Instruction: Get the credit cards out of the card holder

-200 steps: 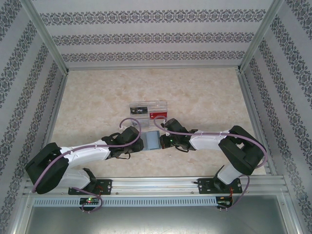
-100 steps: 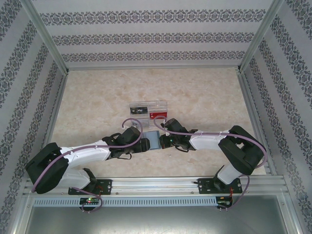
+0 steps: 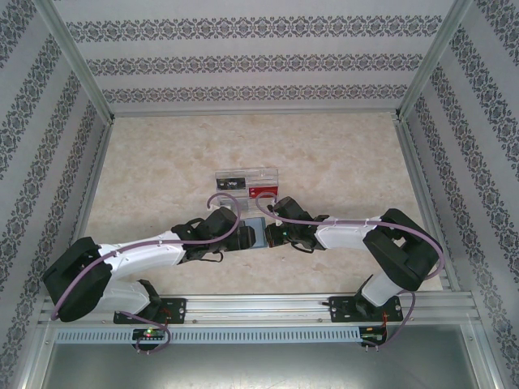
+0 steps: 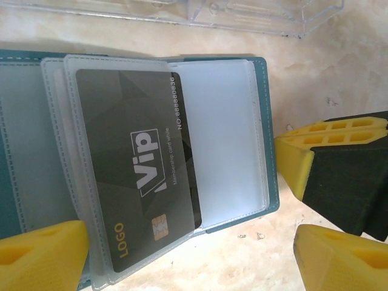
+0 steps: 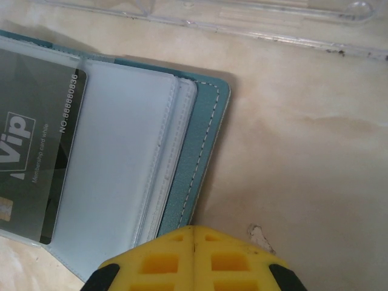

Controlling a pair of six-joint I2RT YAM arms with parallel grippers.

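I read the card holder (image 3: pixel 255 232) lying open on the table (image 3: pixel 340 154), between the two grippers. The clear tray (image 3: pixel 247 180) sits near its 12 o'clock. A dark card (image 4: pixel 136 163) sits in a clear sleeve of the holder (print reads "Vip"). The left gripper (image 3: pixel 240 237) is at the holder's 9 o'clock, with its jaws wide apart over the open sleeves. The right gripper (image 3: pixel 272 235) is at the 3 o'clock, with its jaws together and its tips at the holder's teal edge. I cannot tell whether the tips touch it.
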